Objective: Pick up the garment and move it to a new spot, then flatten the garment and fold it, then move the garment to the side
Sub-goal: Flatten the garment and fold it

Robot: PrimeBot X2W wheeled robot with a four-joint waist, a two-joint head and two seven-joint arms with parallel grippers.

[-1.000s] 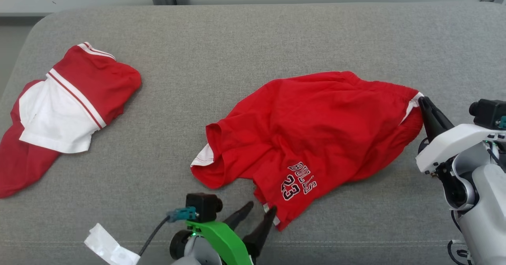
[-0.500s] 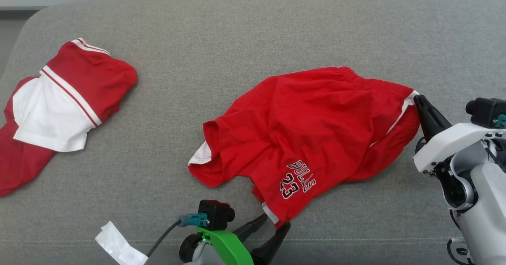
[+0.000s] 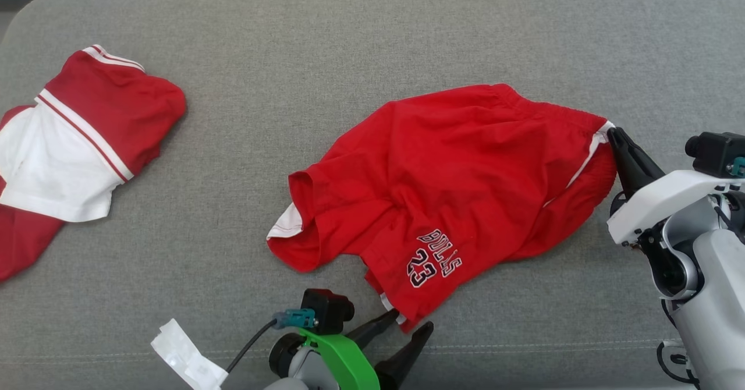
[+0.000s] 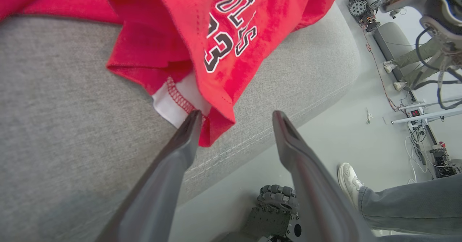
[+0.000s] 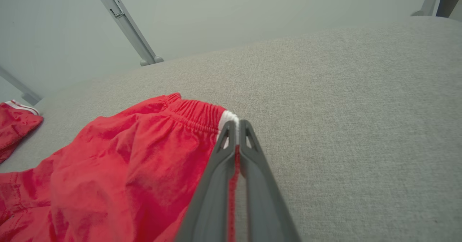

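1. Grey upholstered cushion [image 3: 372, 41] ran across my whole head view, with a pale wall [image 5: 252, 14] behind it.
2. On it, right of centre, the red basketball shorts [image 3: 454, 186] lay crumpled, their "BULLS 23" print [image 3: 433, 259] facing up near the front edge.
3. My right jaws were pressed together on the white-trimmed waistband corner [image 5: 228, 118] at the shorts' right end, with a strip of red cloth pinched between them.
4. My left jaws stood wide apart at the front leg hem [image 4: 216, 126]. The hem's corner sat between the two tips, and one fingertip [image 4: 193, 121] was at its white lining, but nothing was pinched.
5. A second red-and-white garment [image 3: 87, 128] lay well apart at the cushion's left end.
6. A white scrap [image 3: 186, 361] lay near the front edge, beside my left arm.
7. Past the cushion's edge my left wrist view showed grey floor [image 4: 361, 137] and a person's jeans-clad leg [image 4: 408, 206] with a white shoe [image 4: 348, 180].
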